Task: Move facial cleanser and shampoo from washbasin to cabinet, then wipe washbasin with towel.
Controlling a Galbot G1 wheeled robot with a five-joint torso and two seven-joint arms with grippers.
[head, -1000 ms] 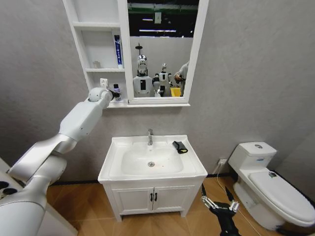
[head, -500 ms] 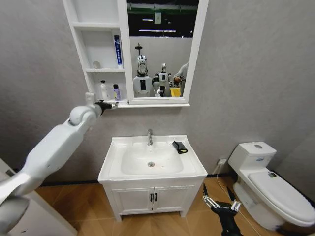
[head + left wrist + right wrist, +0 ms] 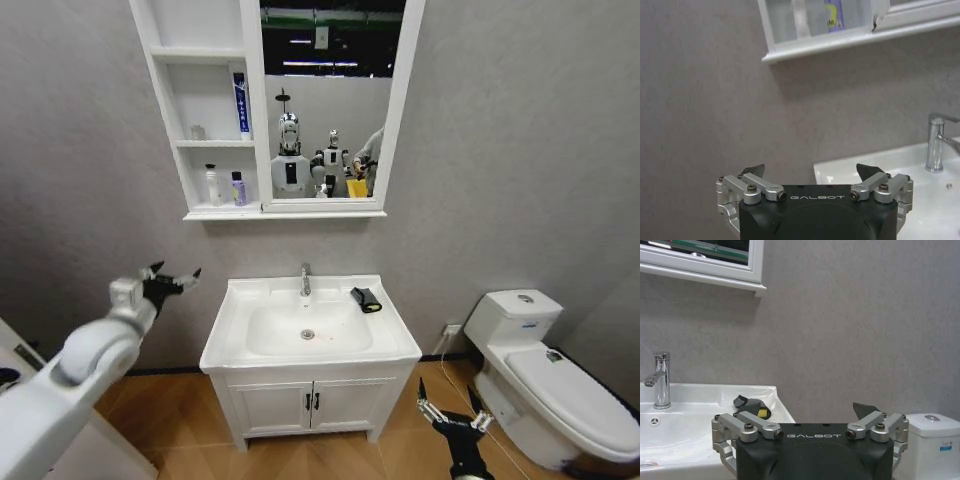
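Observation:
The white washbasin [image 3: 225,338] has a black towel [image 3: 366,299] with a yellow-green edge on its back right rim, also seen in the right wrist view [image 3: 752,406]. On the cabinet's [image 3: 165,110] lowest shelf stand a white bottle [image 3: 212,186] and a small purple bottle [image 3: 238,188]. I cannot tell which is the facial cleanser and which the shampoo. My left gripper [image 3: 172,277] hangs open and empty in the air to the left of the basin, below the cabinet [image 3: 812,170]. My right gripper [image 3: 447,395] is open and empty, about level with the basin's top at the vanity's front right [image 3: 802,407].
A chrome tap [image 3: 305,279] stands at the basin's back. A blue tube [image 3: 240,103] and a small object [image 3: 198,131] sit on the middle shelf. The framed mirror [image 3: 330,100] is right of the shelves. A white toilet [image 3: 545,370] stands to the right. Vanity doors [image 3: 310,403] are shut.
My left arm has drawn back from the cabinet's lowest shelf, down and to the left, and now hangs beside the basin. The bottles stay on the shelf. The right gripper has barely moved.

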